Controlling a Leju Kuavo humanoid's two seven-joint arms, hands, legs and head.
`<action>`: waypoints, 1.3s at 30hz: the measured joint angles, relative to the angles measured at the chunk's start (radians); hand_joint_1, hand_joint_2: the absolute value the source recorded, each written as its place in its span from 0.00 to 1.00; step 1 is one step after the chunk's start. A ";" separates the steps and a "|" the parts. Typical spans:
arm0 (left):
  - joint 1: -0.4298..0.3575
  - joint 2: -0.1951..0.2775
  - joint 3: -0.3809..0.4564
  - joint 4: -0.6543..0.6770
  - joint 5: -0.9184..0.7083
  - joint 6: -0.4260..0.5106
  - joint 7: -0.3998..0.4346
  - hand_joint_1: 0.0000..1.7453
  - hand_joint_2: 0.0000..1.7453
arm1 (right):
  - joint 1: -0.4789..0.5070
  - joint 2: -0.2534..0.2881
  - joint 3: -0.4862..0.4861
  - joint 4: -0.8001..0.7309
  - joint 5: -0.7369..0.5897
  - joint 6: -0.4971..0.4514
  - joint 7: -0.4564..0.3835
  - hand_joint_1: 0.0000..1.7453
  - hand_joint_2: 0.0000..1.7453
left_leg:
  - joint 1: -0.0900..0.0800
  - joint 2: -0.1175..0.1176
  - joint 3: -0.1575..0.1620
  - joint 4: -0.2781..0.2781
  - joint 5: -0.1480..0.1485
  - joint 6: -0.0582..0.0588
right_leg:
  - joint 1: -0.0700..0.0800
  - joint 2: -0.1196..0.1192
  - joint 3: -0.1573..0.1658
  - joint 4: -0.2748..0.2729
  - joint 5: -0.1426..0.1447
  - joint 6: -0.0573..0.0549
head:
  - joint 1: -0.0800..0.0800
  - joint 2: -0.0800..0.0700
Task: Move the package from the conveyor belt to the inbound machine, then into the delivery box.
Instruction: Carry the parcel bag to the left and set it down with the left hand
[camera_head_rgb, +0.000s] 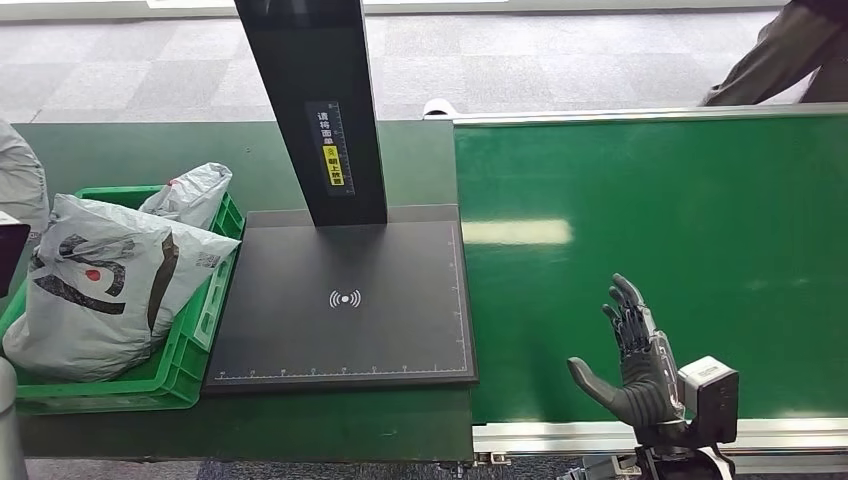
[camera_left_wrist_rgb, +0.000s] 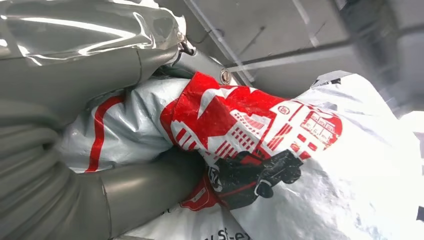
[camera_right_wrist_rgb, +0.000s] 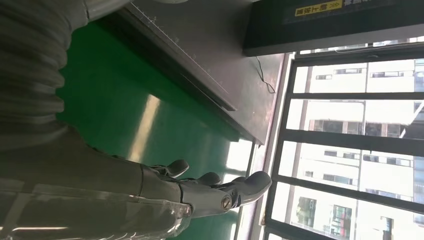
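My right hand stands upright over the near edge of the green belt, palm turned toward the scanner pad, fingers spread apart with nothing in them. My right wrist camera shows the same hand from behind: thumb and fingers stretched out over the green surface, with the dark pad beyond them, its black post with a yellow label, and a window with buildings outside.

My left hand appears in its wrist camera, pressed right up against a grey bag printed in red and black. The thumb lies along the plastic, and the fingers are closed on the bag.

From the head camera I count one scanner pad with one post rising from its back edge, and one green crate just left of the pad. Two bags lie in the crate: a large grey one with black and red print at the front and a smaller grey one behind it. A third grey shape shows at the far left edge. A person's trouser leg shows beyond the far side of the belt.
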 joint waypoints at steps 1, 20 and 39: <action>-0.010 0.010 0.006 0.021 -0.008 -0.023 0.023 1.00 1.00 | 0.000 0.001 0.000 0.000 0.007 0.001 0.000 0.00 1.00 | 0.000 0.000 0.000 0.000 0.000 0.000 | 0.000 0.000 0.000 0.000 0.000 0.000 | 0.000 0.000; -0.255 0.171 -0.049 0.638 0.257 -0.607 -0.047 1.00 1.00 | -0.014 -0.002 -0.007 0.025 0.012 0.023 -0.022 0.00 1.00 | 0.001 0.002 -0.001 0.000 0.000 0.000 | 0.001 0.002 -0.002 0.000 0.000 -0.001 | 0.000 0.000; -0.242 0.182 -0.354 0.445 0.320 -0.706 0.027 1.00 1.00 | 0.005 -0.009 -0.039 0.018 -0.002 0.022 -0.021 0.00 1.00 | 0.001 0.000 -0.002 0.000 0.000 -0.001 | 0.001 0.001 -0.002 0.000 0.000 0.000 | 0.000 0.000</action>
